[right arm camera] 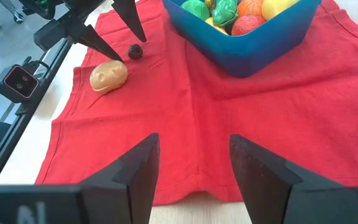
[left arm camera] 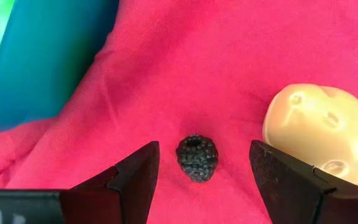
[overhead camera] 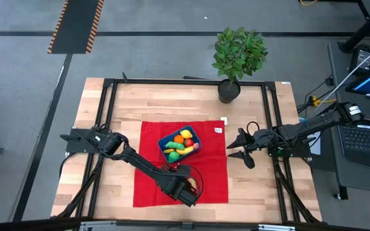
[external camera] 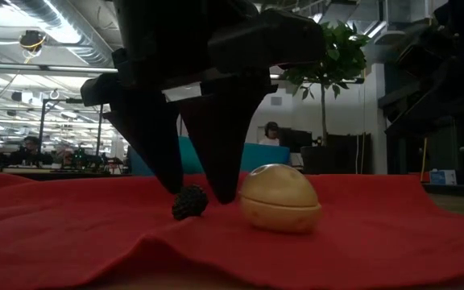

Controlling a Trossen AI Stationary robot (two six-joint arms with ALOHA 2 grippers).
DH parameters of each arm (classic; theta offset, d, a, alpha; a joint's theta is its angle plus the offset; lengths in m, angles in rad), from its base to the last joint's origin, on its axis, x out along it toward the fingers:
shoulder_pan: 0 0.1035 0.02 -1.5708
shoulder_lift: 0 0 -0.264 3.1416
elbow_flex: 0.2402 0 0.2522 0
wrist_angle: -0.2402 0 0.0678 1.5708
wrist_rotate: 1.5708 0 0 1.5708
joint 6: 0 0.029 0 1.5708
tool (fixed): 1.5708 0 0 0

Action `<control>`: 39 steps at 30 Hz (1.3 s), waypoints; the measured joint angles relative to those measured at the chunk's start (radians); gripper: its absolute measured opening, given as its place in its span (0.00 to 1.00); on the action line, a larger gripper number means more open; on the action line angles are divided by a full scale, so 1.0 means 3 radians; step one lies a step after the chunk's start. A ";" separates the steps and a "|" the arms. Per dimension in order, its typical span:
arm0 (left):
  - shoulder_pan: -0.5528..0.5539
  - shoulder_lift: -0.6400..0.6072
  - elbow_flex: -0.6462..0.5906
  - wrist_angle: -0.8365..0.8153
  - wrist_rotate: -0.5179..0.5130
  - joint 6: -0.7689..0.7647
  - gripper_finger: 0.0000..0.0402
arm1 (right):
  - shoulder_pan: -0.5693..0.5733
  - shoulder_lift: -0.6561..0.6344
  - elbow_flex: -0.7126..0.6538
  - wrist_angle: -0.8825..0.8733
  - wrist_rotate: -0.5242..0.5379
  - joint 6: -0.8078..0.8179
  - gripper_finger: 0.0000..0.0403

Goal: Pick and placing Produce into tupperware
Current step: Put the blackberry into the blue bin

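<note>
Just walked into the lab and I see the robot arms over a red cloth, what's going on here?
The robot is packing toy produce into the blue tupperware, which already holds several pieces. The left gripper is open and straddles a small dark berry on the red cloth, its fingers not closed on it yet. A tan potato lies beside the berry, also still outside. The right gripper waits open over the cloth's other side, holding nothing.

Blue tupperware: cut off by frame edge | potato: partly cut off, partly behind left tool's finger
</note>
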 joint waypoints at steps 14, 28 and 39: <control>0.0002 0.0014 0.0000 0.0024 0.0018 0.0010 0.60 | 0.0000 0.0000 0.0000 0.0000 0.0000 -0.0004 0.49; 0.0002 0.0019 0.0000 -0.0005 0.0032 0.0010 0.60 | 0.0000 0.0000 0.0000 0.0000 0.0000 -0.0001 0.49; 0.0011 0.0020 0.0000 -0.0004 0.0034 0.0010 0.49 | -0.0001 0.0000 0.0000 0.0000 0.0000 0.0000 0.49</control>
